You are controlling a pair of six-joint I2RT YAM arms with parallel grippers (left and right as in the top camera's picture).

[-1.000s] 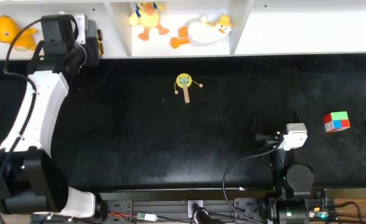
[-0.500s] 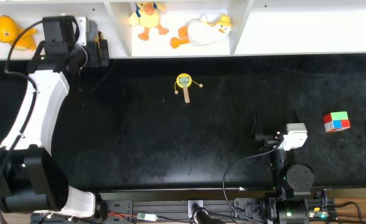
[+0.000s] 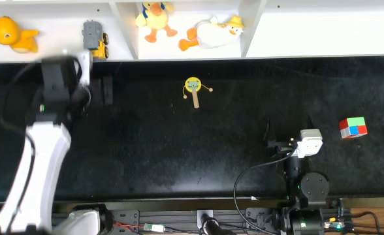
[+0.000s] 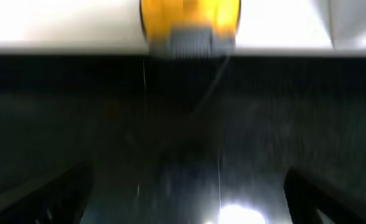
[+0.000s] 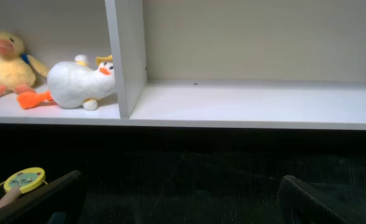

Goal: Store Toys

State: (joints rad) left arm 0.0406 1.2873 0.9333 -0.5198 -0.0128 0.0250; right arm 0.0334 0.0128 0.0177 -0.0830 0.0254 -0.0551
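Let go of the grey-and-yellow toy truck (image 3: pixel 95 38), now parked in the white shelf's (image 3: pixel 55 39) left bay, straight ahead of the left gripper's (image 4: pixel 186 196) wide-spread, empty jaws. Drawn back off the shelf edge since a second ago. Probably one toy stored. Still to fetch: yellow-green rattle drum (image 3: pixel 193 87), ahead-left of the right gripper's (image 5: pixel 183 202) parted, unmoved jaws; multicoloured cube (image 3: pixel 353 127) off to their right.

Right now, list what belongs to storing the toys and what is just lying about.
Job: rattle drum and colour cube, on the table; toy truck, orange duck, yellow plush duck and white plush duck, in the shelf.
Lying about: black cable by the right arm's base.
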